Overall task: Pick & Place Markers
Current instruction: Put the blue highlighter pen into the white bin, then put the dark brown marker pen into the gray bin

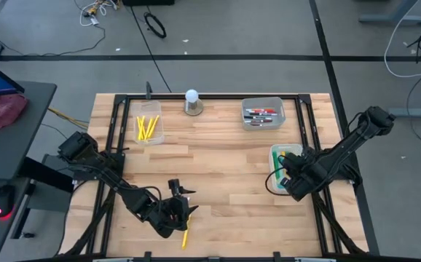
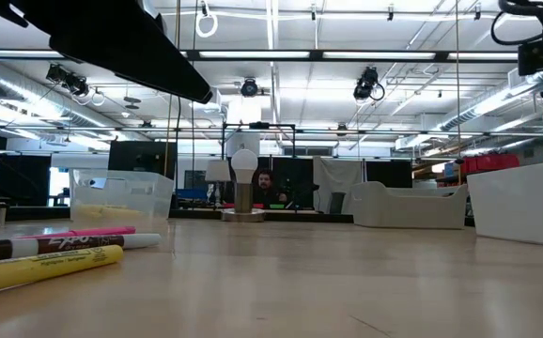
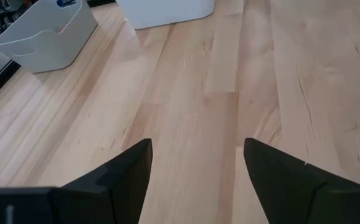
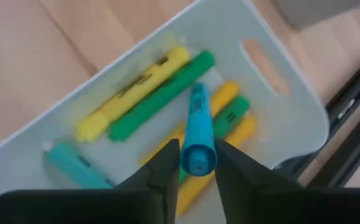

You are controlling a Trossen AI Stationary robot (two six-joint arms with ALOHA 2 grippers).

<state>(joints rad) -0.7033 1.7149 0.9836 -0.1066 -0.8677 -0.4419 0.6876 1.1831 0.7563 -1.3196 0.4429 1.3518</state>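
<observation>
My right gripper [image 4: 197,167] hangs over the white bin [image 4: 273,93] at the table's right edge, shut on a blue marker [image 4: 197,134]. Yellow, green and teal markers [image 4: 161,84] lie on the bin's floor. In the high view this gripper [image 1: 283,172] stands above the same bin [image 1: 276,151]. My left gripper [image 3: 197,152] is open over bare wood near the front edge, nothing between its fingers. A yellow marker [image 1: 185,237] lies flat on the table just in front of it. In the low view a yellow [image 2: 46,268], a dark-barrelled [image 2: 55,247] and a pink marker [image 2: 93,232] lie side by side. My right gripper pinches the blue marker between its two fingers, by the end nearest the wrist [image 4: 198,158]. The fingers come steeply from above and run along the marker. The marker points down into the bin, its far end [image 4: 197,93] over the markers lying there; whether it touches them does not show.
A clear bin [image 1: 149,128] with yellow markers stands at the far left. A grey bin [image 1: 263,113] with red and dark markers stands at the far right. A white round-topped knob [image 1: 191,102] sits between them. A black frame [image 1: 116,131] rims the table.
</observation>
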